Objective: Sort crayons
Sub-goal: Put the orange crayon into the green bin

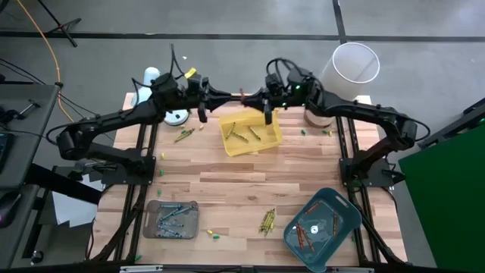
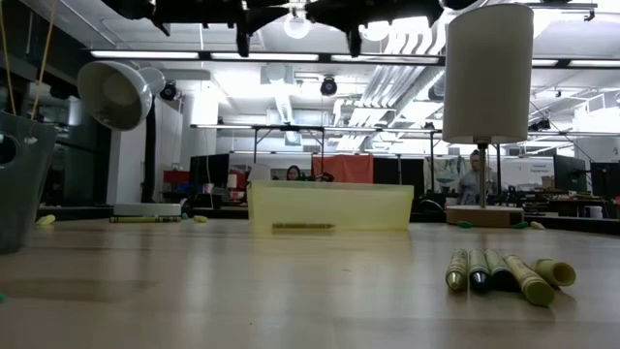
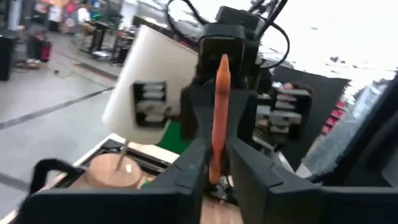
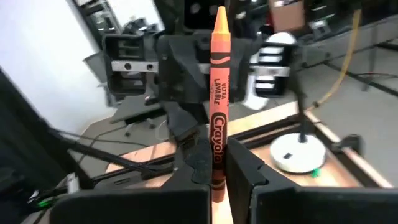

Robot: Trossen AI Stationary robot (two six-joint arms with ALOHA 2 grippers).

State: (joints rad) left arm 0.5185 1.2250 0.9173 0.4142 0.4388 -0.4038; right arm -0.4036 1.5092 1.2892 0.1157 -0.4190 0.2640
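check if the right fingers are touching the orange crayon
Touching. The right wrist view shows the orange crayon standing upright, pinched between the right gripper's two dark fingers with no gap on either side.

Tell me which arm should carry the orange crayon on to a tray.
Probably the right. The right gripper is shut on the orange crayon, while the left gripper is only loosely around the same lower part. Both meet above the yellow tray; the teal tray holds similar reddish crayons on the right's side.

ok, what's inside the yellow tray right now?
The yellow tray holds a few yellow-olive crayons, lying loose. The right gripper hangs at its far edge; nothing visibly hidden.
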